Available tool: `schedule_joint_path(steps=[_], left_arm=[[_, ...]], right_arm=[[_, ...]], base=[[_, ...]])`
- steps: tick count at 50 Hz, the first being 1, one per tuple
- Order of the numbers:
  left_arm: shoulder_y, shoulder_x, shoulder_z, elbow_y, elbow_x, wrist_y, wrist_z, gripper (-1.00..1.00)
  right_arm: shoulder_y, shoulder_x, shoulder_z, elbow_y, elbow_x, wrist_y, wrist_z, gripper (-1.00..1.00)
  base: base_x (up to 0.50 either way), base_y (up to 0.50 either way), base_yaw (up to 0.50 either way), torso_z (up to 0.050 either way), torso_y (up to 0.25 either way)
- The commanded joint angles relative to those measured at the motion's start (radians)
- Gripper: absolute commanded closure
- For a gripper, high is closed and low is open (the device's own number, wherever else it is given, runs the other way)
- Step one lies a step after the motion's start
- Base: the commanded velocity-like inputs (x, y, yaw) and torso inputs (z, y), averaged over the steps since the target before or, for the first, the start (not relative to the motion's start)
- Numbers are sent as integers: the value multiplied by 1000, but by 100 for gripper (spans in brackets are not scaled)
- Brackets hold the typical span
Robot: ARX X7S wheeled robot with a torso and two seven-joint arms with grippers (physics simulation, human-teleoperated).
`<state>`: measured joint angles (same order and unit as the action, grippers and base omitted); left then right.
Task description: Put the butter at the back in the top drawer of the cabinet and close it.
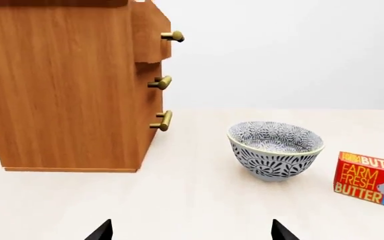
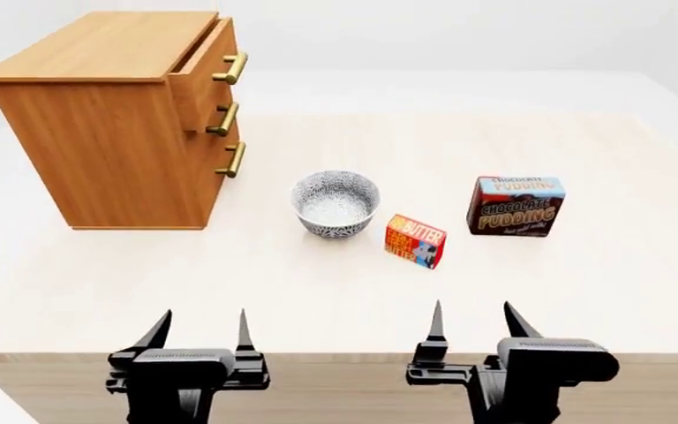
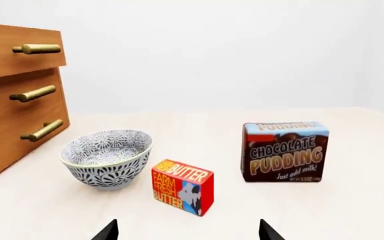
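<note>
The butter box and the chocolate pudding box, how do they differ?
The butter is clearly smaller than the chocolate pudding box. The butter is red, orange and yellow with white lettering; the pudding box is dark brown with a light blue band on top. The butter stands turned at an angle right beside the bowl, while the pudding box stands farther off. Both are upright, printed cartons on the table, untouched by either gripper.

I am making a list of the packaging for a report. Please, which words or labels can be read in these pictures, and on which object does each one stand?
"BUTTER" and "FARM FRESH BUTTER": on the butter.
"CHOCOLATE PUDDING": on the front of the pudding box.
"Just add milk!": small line under it on the same box.
A smaller line under that, and the print on the box's top edge: too small to read.
The bowl and the cabinet carry no text.
</note>
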<state>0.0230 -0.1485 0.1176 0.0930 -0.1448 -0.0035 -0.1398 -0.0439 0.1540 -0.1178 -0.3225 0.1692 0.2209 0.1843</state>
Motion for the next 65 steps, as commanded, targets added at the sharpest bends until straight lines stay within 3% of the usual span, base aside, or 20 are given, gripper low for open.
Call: schedule_joint_path(steps=[1, 5, 13, 38, 57, 65], left_arm=[[56, -61, -12, 389, -61, -275, -58, -100], [56, -74, -31, 602, -95, -469, -121, -100], [57, -93, -45, 741, -122, -554, -148, -100], [62, -113, -37, 773, -137, -557, -158, -100], [-185, -125, -142, 937, -357, -953, -244, -100], [-201, -155, -150, 945, -424, -959, -307, -100]], right_arm=[[25, 40, 0, -259, 50, 256, 38, -100], [37, 48, 0, -290, 58, 281, 40, -100], [19, 60, 10, -383, 68, 303, 58, -100], [-5, 78, 24, -437, 95, 327, 84, -100], [180, 99, 88, -582, 202, 661, 158, -100], [182, 104, 83, -600, 206, 642, 157, -100]], base=[[0, 0, 0, 33, 0], [0, 0, 0, 2, 0], [0, 0, 0, 0, 0], [0, 220, 0, 0, 0], [0, 0, 0, 0, 0], [441, 0, 0, 0, 0]])
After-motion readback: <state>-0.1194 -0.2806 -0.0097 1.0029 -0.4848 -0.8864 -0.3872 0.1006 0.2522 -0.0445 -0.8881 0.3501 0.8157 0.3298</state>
